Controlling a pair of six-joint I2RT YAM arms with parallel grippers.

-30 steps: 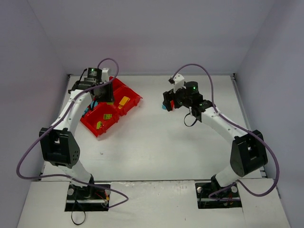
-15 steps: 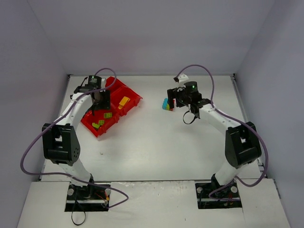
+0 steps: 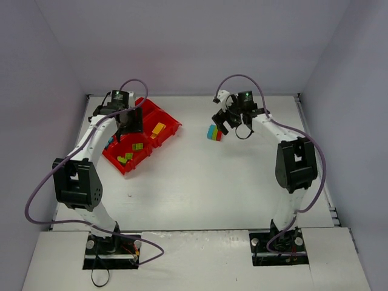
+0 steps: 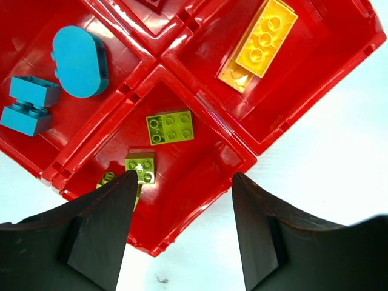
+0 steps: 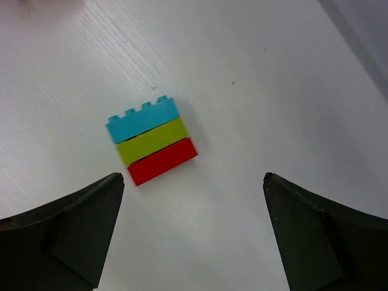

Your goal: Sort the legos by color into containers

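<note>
right gripper point(image 5: 191, 182) hangs open and empty over the stack point(image 5: 151, 140), teal, green and red bricks lying on the table point(image 5: 273, 91). in the wrist view the stack sits at about 11 o'clock from the finger gap, its long axis running 8 to 2 o'clock, skewed to the jaw line. left gripper point(image 4: 183, 179), also open and empty, hovers over the tray point(image 4: 200, 106), well apart, so the right arm is nearer; it likely needs a small shift and wrist turn
</note>
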